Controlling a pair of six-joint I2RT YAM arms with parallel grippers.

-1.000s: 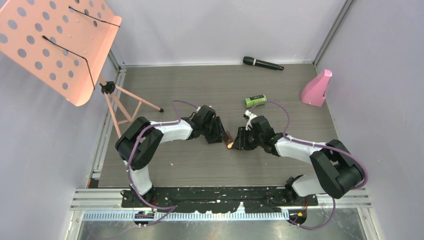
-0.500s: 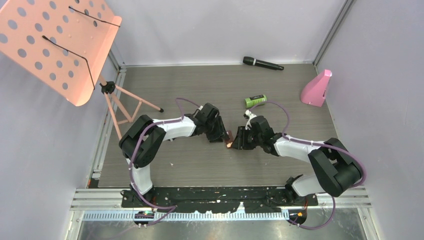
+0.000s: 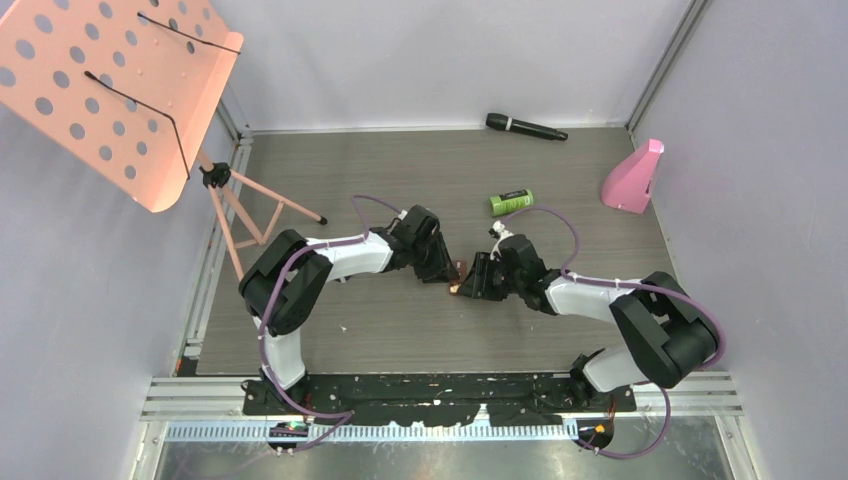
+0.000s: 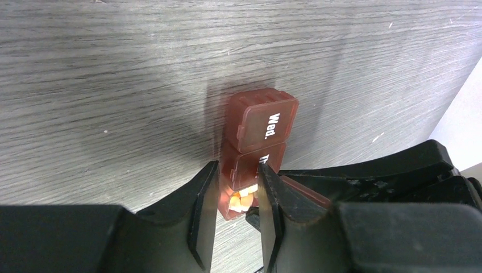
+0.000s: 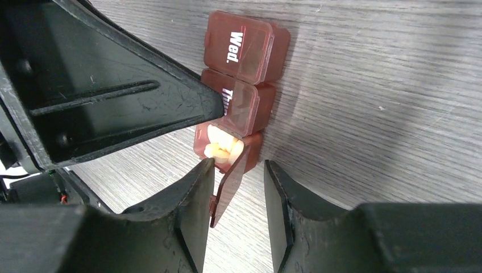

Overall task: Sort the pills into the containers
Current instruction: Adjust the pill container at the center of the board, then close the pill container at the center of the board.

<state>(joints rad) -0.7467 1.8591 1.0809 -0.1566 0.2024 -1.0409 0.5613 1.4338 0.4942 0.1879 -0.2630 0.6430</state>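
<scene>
Case (image 3: 455, 284) lies just below centre of the top view, its Wed. compartment shut and its end compartment open, with pale pills (image 5: 221, 145) inside. My left gripper (image 4: 237, 168) straddles it with narrow jaws; I can't tell if they pinch it. My right gripper (image 5: 239, 165) stands part open around the swung-out lid (image 5: 227, 187), with a gap on one side. Green bottle (image 3: 511, 201) lies apart, to the upper right.

**Grippers nose to nose at mid-table**

The left arm (image 3: 340, 258) reaches from its base toward 2 o'clock and the right arm (image 3: 590, 295) toward 10 o'clock, both wrists pitched down. The left gripper (image 4: 237, 182) has its jaws narrowly apart. The right gripper (image 5: 239, 170) has its jaws parted.
</scene>
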